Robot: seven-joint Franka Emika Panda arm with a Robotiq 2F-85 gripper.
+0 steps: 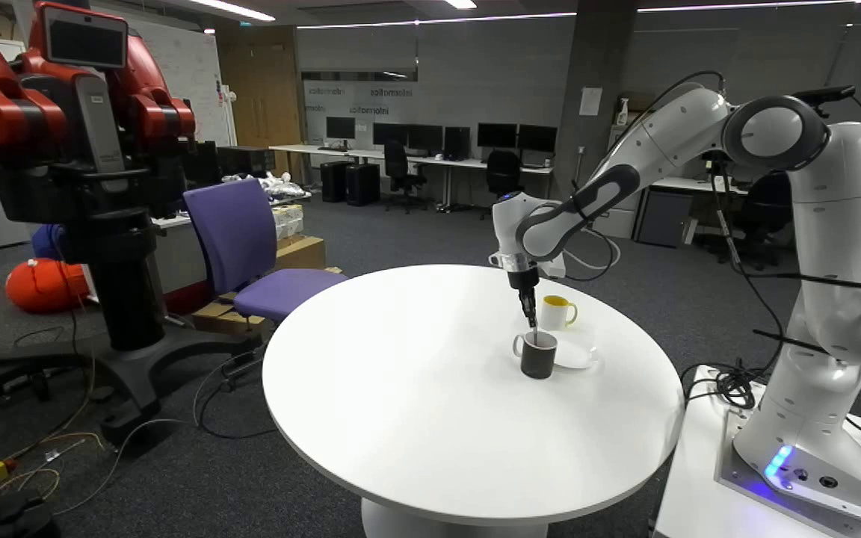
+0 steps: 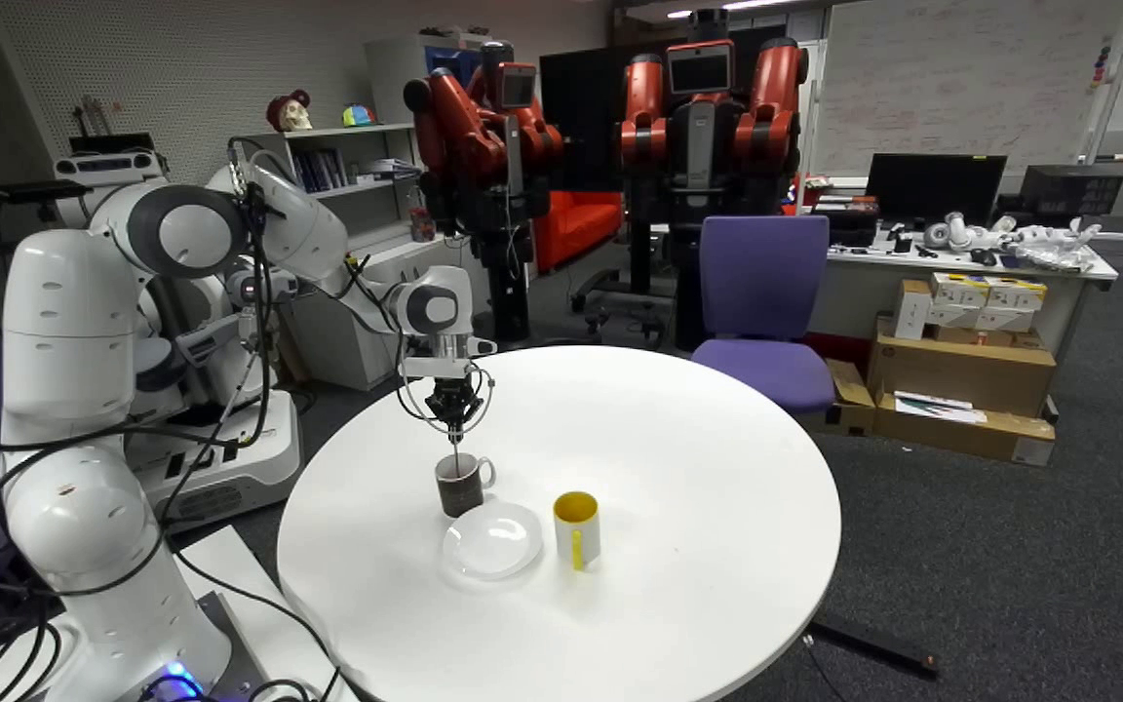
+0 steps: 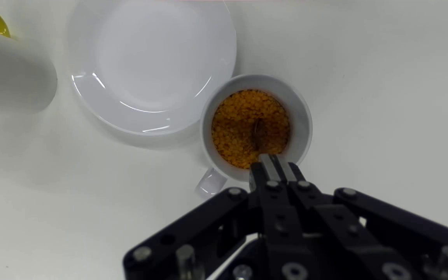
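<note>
The gripper [image 3: 274,158], almost closed, pinched a utensil [image 2: 456,458] in a dark mug [image 2: 461,495], toward the robot-side table edge [image 2: 298,546]. Lettering [image 1: 396,93] read "informatics".

Pinched in the end effector [image 3: 275,161], a slim utensil [image 2: 456,458] stands nearly upright, its lower part reaching into a dark mug [image 2: 460,494]. The mug stands upright on the surface [image 3: 383,97], just beside a white plate [image 3: 150,50], at four o'clock from it in the wrist view; its pale handle [image 3: 211,182] points toward seven o'clock there. Inside the pale-walled mug lie small orange pieces [image 3: 233,128], where the utensil's tip shows only dimly.
</note>
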